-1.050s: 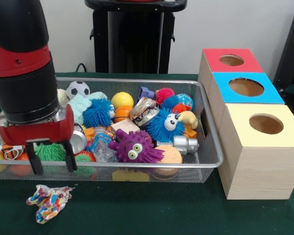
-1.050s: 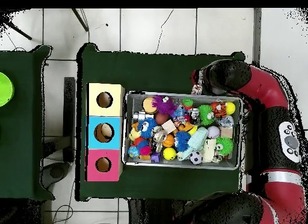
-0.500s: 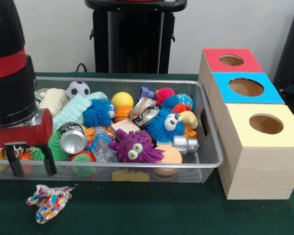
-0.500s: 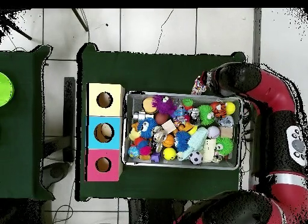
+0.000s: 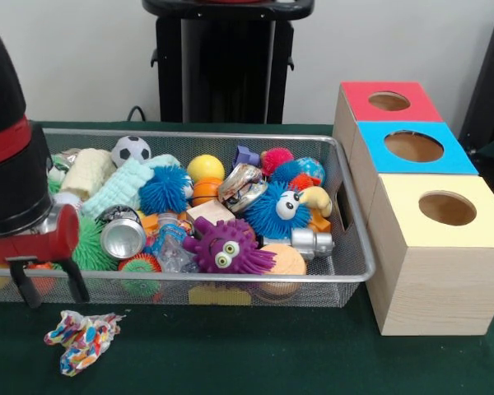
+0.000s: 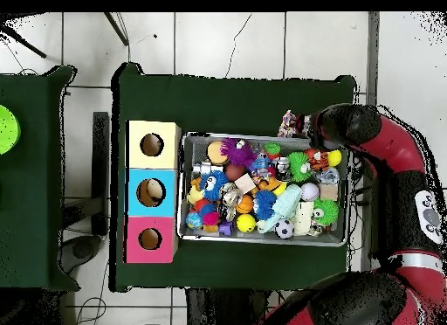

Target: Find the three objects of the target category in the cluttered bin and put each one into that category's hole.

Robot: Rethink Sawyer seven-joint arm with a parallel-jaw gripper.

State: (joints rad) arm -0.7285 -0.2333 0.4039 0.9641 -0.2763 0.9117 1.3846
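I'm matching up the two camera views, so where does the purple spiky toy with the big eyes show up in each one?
Front view: purple spiky toy lies at the bin's near side, just right of centre.
Overhead view: purple spiky toy sits at the bin's top edge, left of centre.
Shared landmark: the yellow box, nearest it in both.

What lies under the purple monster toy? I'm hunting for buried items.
The purple monster toy rests above a yellow block, with a crumpled plastic bottle beside it. Anything deeper is covered.

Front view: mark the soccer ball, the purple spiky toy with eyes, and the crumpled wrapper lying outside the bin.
soccer ball (image 5: 131, 151), front view, centre of the ball.
purple spiky toy (image 5: 224, 245), front view, body just above its eyes.
crumpled wrapper (image 5: 81, 338), front view, middle of the wrapper on the green cloth.
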